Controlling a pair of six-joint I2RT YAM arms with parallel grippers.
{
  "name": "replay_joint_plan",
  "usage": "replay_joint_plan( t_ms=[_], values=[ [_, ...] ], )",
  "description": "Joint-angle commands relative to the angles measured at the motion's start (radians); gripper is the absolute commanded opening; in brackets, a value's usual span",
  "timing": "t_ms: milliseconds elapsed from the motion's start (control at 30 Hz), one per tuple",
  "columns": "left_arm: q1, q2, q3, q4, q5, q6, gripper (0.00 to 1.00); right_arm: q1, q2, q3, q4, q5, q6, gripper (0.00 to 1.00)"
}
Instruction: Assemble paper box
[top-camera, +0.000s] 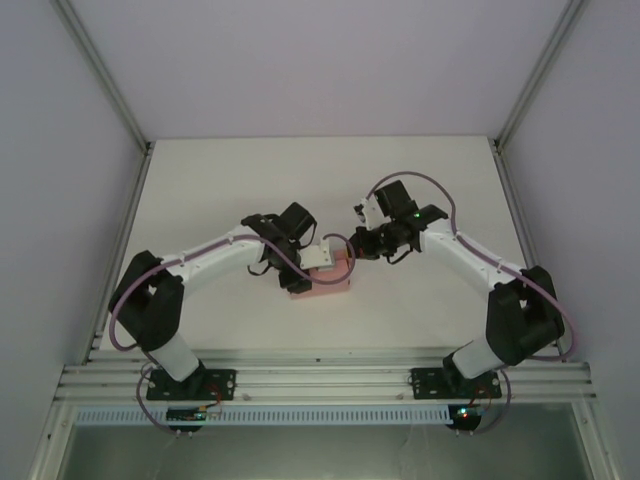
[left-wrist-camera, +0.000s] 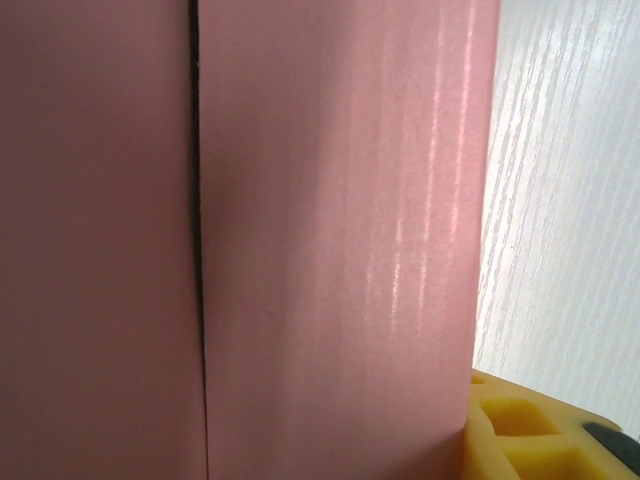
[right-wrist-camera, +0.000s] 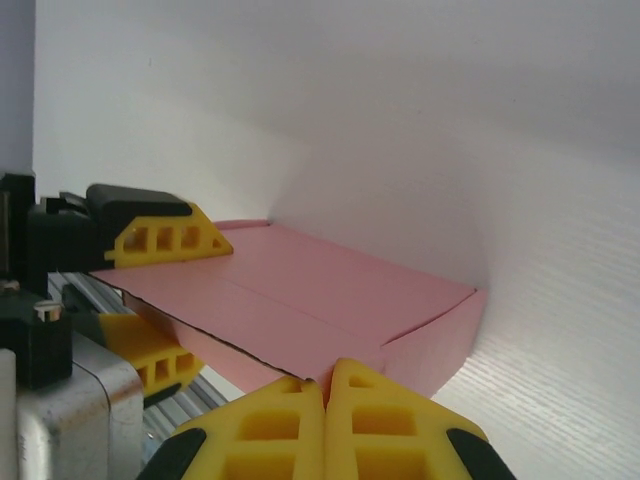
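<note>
"Right fingers are pressing flat against each other, gripping nothing, at the bottom centre of the right wrist frame, just at the paper box's near edge."

"And the left fingers?"

"They're clamping the box's edge at mid-left of that frame, one pad lying on top, one underneath."

"Where's the box sitting?"

"It's sitting at the centre of the overhead frame, over the white counter, between both arms."

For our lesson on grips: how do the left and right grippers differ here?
The left gripper is clamped on the box, one finger above, one below; the right gripper holds nothing visible. The left's fingers stand apart; the right's press together. Both have yellow fingers.
</note>
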Motion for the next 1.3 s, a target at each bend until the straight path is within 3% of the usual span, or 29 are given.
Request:
replay_joint_plan(
  t_ms=[0, 100, 300, 467, 567, 733, 833, 1033, 1267],
  values=[
    [-0.004, 0.036, 0.014, 0.031, -0.019, -0.025, 0.42, 0.046, -0.009, -0.011, 0.06, -0.125, 0.1, 0.03],
    [-0.004, 0.039, 0.014, 0.035, -0.016, -0.026, 0.43, 0.043, -0.013, -0.066, 0.128, -0.142, 0.138, 0.04],
    [-0.003, 0.053, 0.021, 0.033, -0.014, -0.025, 0.43, 0.023, -0.02, -0.197, 0.445, -0.323, 0.369, 0.06],
    [-0.003, 0.056, 0.022, 0.028, -0.016, -0.019, 0.43, 0.014, -0.03, -0.162, 0.375, -0.336, 0.355, 0.07],
    [-0.004, 0.056, 0.021, 0.028, -0.014, -0.018, 0.44, 0.013, -0.038, -0.134, 0.257, -0.308, 0.267, 0.08],
    [-0.004, 0.061, 0.018, 0.032, -0.014, -0.016, 0.45, 0.018, -0.046, -0.153, 0.146, -0.105, -0.025, 0.09],
    [-0.003, 0.064, 0.019, 0.034, -0.013, -0.016, 0.46, 0.055, -0.069, -0.235, 0.23, -0.015, -0.159, 0.09],
    [-0.003, 0.064, 0.023, 0.034, -0.016, -0.02, 0.47, 0.117, -0.122, -0.372, 0.402, 0.078, -0.246, 0.09],
    [-0.003, 0.058, 0.034, 0.043, -0.018, -0.035, 0.53, 0.186, -0.2, -0.429, 0.413, 0.286, -0.28, 0.04]
  ],
)
